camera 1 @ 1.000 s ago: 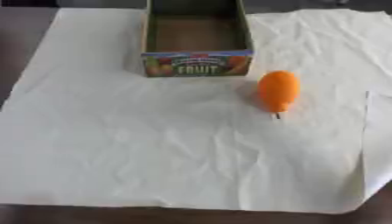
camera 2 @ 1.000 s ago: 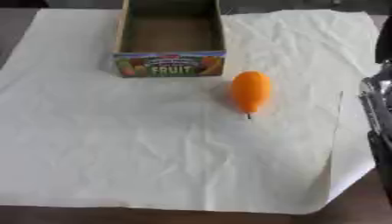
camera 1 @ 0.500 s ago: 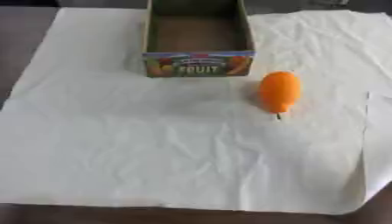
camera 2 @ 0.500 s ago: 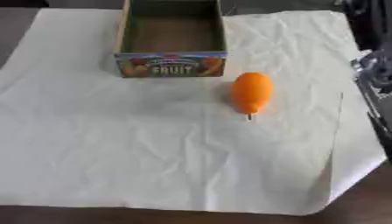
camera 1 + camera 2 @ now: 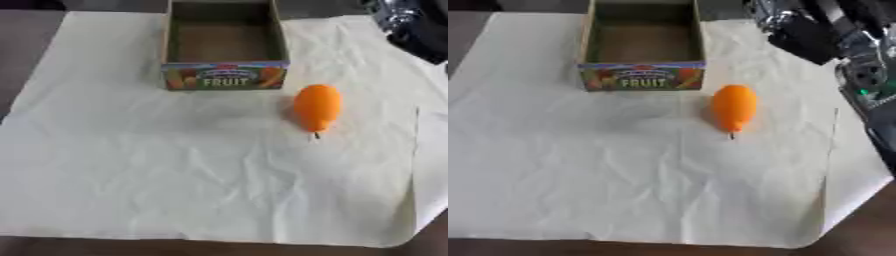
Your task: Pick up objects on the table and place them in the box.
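An orange fruit (image 5: 317,107) with a short dark stem lies on the pale cloth, just right of and slightly nearer than the cardboard box (image 5: 225,82). The box is open-topped, printed "FRUIT" on its front wall, and its inside looks bare. My right hand (image 5: 798,30) shows as a black and silver, blurred shape at the top right. It hovers over the cloth right of the box and beyond the fruit, touching neither. My right forearm (image 5: 868,85) runs down the right edge. My left hand does not show.
A cream cloth (image 5: 175,180) with creases covers most of the dark table (image 5: 26,45). Its right edge (image 5: 833,150) ends short of the table's side, and the near edge (image 5: 667,242) lies close to the bottom of the view.
My right arm has swung from the right edge up and inward, so the hand now hangs at the top right near the box. The fruit and box have not moved.
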Controlling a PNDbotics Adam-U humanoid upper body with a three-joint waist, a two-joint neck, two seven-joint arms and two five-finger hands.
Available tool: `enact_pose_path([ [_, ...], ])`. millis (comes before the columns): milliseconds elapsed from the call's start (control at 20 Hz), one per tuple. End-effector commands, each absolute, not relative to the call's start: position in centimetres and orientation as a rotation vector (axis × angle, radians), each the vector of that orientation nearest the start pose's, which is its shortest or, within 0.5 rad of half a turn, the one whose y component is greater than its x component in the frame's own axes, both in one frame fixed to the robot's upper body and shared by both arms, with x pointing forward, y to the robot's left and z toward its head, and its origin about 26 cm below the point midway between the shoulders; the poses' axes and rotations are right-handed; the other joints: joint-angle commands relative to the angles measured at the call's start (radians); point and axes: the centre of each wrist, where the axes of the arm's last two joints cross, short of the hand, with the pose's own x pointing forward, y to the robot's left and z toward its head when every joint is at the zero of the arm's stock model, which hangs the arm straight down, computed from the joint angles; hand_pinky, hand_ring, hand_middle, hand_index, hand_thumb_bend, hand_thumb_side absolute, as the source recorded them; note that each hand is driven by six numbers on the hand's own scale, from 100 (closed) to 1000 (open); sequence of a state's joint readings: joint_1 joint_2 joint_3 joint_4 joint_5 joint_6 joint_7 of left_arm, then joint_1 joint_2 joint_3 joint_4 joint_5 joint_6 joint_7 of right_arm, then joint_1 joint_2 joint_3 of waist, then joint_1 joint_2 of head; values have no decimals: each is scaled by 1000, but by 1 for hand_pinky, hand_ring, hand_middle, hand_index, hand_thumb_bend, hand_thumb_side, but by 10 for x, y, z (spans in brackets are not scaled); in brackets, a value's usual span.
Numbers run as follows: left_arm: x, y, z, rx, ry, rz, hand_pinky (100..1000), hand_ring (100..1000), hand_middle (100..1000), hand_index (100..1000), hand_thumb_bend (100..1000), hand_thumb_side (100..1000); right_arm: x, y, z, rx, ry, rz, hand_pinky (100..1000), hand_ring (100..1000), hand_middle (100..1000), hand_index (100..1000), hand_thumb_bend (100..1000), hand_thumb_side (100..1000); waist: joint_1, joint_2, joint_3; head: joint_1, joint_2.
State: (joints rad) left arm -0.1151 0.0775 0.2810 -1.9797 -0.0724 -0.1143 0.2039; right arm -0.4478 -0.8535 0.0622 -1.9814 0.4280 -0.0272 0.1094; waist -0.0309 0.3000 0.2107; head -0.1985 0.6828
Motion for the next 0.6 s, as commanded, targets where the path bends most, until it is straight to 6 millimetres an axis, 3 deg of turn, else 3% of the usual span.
enact_pose_path([
  [50, 272, 310, 141, 486, -2218, 244, 316, 391, 647, 656, 100, 701, 294, -300, 301, 1440, 2748, -1854, 911, 1000, 826, 926, 100, 1000, 1, -20, 1, -4, -13],
  [200, 272, 310, 141, 485, -2218, 242, 316, 391, 648, 655, 100, 702, 294, -298, 298, 1435, 2708, -1972, 917, 1000, 825, 926, 171, 1000, -1, -20, 3, -5, -15],
  [350, 272, 309, 141, 481, -2218, 240, 316, 391, 648, 655, 100, 703, 295, -294, 294, 1428, 2660, -2101, 923, 1000, 811, 917, 368, 944, -3, -18, 5, -8, -18],
  [600, 272, 308, 141, 479, -2219, 235, 316, 391, 649, 655, 100, 704, 296, -288, 288, 1387, 2610, -2268, 926, 1000, 813, 926, 493, 847, -4, -14, 11, -10, -20],
])
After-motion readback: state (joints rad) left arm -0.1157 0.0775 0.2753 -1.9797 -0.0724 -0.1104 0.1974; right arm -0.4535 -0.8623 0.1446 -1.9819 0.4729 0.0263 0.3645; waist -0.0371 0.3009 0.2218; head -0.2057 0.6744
